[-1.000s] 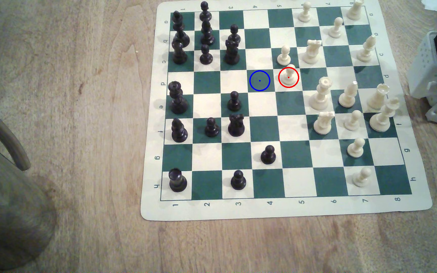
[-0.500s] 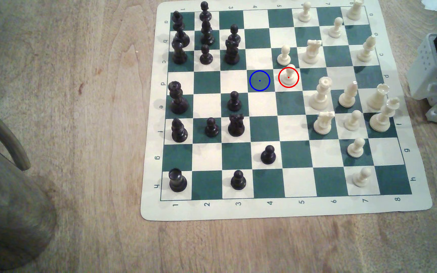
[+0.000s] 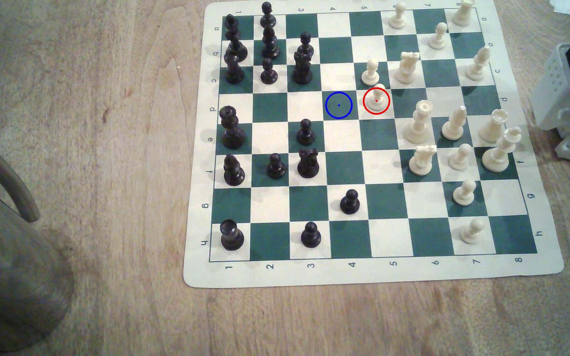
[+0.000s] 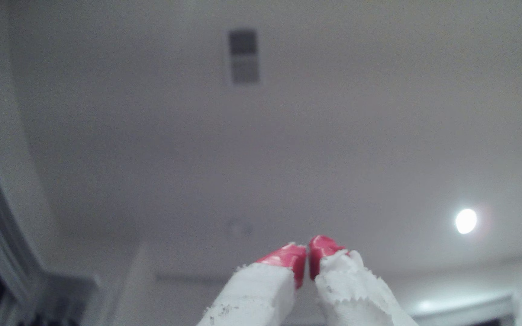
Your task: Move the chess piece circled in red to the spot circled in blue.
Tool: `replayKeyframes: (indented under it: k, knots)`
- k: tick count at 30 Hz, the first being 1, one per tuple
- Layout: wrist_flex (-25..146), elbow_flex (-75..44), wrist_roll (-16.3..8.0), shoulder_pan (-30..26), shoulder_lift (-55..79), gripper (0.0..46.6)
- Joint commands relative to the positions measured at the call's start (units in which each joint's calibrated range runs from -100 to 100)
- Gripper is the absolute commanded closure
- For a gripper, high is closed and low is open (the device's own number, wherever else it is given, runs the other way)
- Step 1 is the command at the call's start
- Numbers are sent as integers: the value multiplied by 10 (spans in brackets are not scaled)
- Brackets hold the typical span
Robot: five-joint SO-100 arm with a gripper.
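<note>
Standing: one ringed cream pawn (image 3: 376, 99)

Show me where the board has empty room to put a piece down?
The blue-ringed spot is bare, left of the ringed cream pawn in the exterior view. More bare squares surround the lone black pawn. It is crowded among the cream pieces and the black pieces.

The gripper (image 4: 307, 255) points up toward a ceiling, its red-tipped fingers (image 4: 288, 257) pressed together (barely a slit between them), nothing held; the arm's white base (image 3: 566, 99) sits at the exterior view's right edge.
</note>
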Motion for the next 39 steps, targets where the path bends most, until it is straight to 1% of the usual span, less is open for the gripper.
replayKeyframes:
  k: [1,3,4,7,8,9,11,14,16,21,22,25,26,28,30,31,36,39]
  knots:
    - [156,-22,0,3,-1,383]
    - [217,-22,0,4,-1,396]
    - [262,-15,-3,13,3,425]
    - [319,-13,-4,24,17,464]
    - [338,-17,-4,29,24,464]
    - [402,-41,-4,40,46,464]
    - [473,-79,-7,40,81,464]
    - [600,-161,-25,37,179,464]
    - [660,-190,-25,34,220,464]
    - [737,-211,-21,26,314,464]
    - [777,-235,-21,26,352,464]
    - [833,-265,-18,23,408,464]
    - [855,-285,-20,22,434,459]
    - [881,-313,-21,28,485,423]
    - [893,-316,-21,37,513,382]
    - [900,-312,-20,44,535,368]
    - [907,-301,-19,65,601,362]
    - [907,-301,-24,72,638,358]
